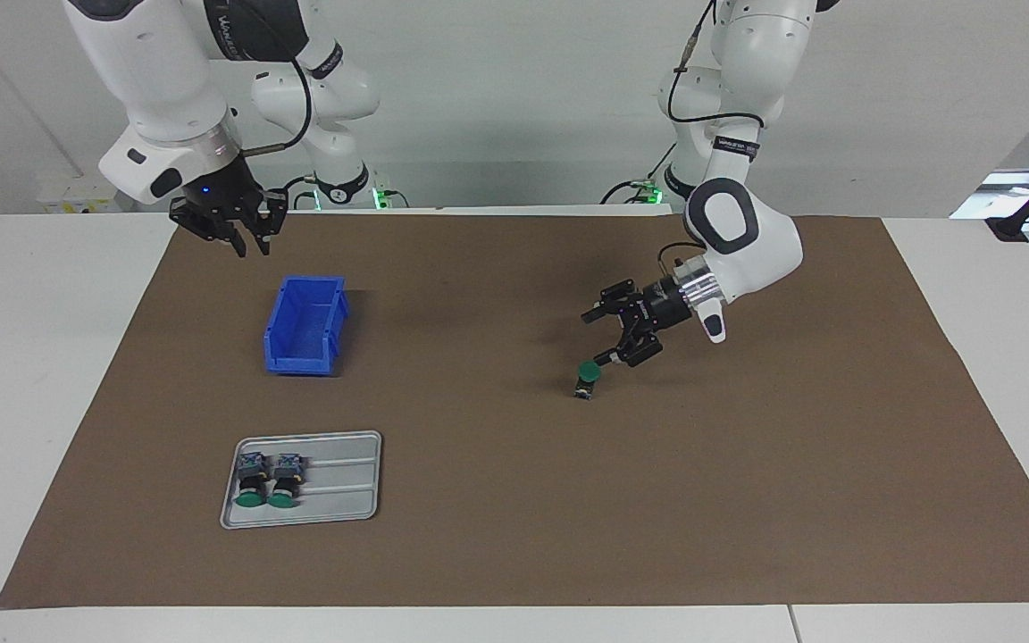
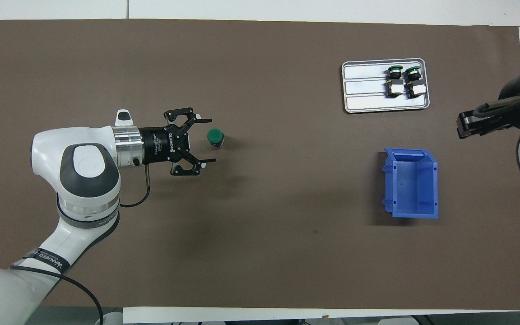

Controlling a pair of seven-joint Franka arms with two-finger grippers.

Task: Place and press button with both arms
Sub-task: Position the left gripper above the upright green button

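The button stands upright on the brown mat, green cap up, held by nothing. My left gripper hovers low just beside it, on the side away from the blue bin. It is open, with one fingertip close above the cap, and nothing is between its fingers. My right gripper hangs in the air over the mat's edge near the blue bin. It points down, its fingers are drawn together, and it is empty.
A blue bin stands open toward the right arm's end. Farther from the robots, a grey tray holds two more green-capped buttons lying on their sides.
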